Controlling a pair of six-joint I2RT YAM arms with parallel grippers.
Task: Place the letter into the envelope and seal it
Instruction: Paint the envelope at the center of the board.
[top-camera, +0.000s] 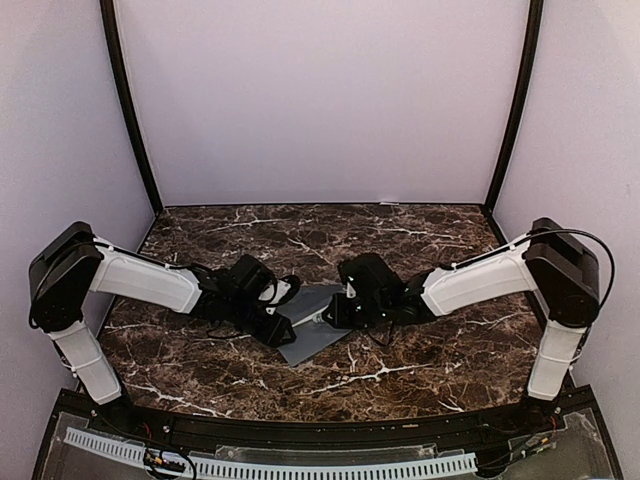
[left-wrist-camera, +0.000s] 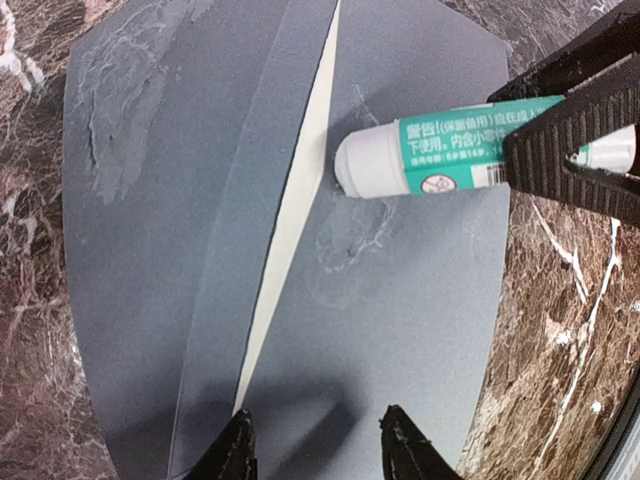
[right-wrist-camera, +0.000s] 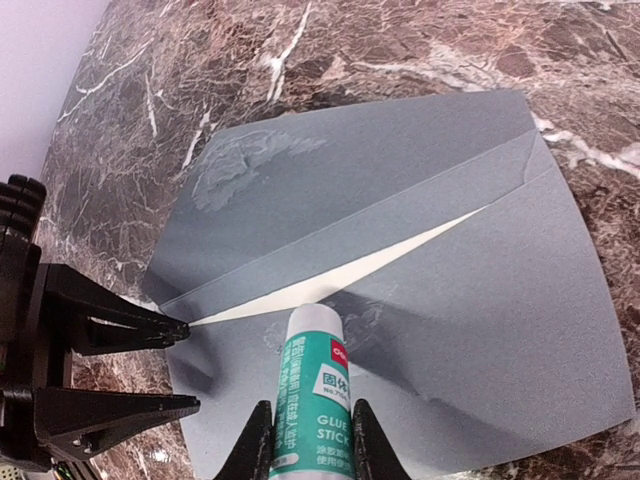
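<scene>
Clamped in the right tool (right-wrist-camera: 310, 415), the white, teal-labelled glue stick (right-wrist-camera: 312, 370) could smear the cream paper letter (left-wrist-camera: 305, 200) peeking from the slate-grey paper envelope (right-wrist-camera: 450, 330) on the marble surface (right-wrist-camera: 400, 60), or drag it past the part-open, empty left tool (left-wrist-camera: 318, 420).

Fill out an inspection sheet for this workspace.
Surface: dark veined marble table.
Job's things: grey envelope flat, flap open, glue smears on it; cream letter inside, only a sliver showing at the mouth.
Clutter: nothing seen.
Grippers: right gripper shut on glue stick, its tip at the envelope's mouth; left gripper with fingers open over the envelope.
Cables: black cable looping at the right arm's elbow.
Surroundings: pale walls, black frame posts.
</scene>
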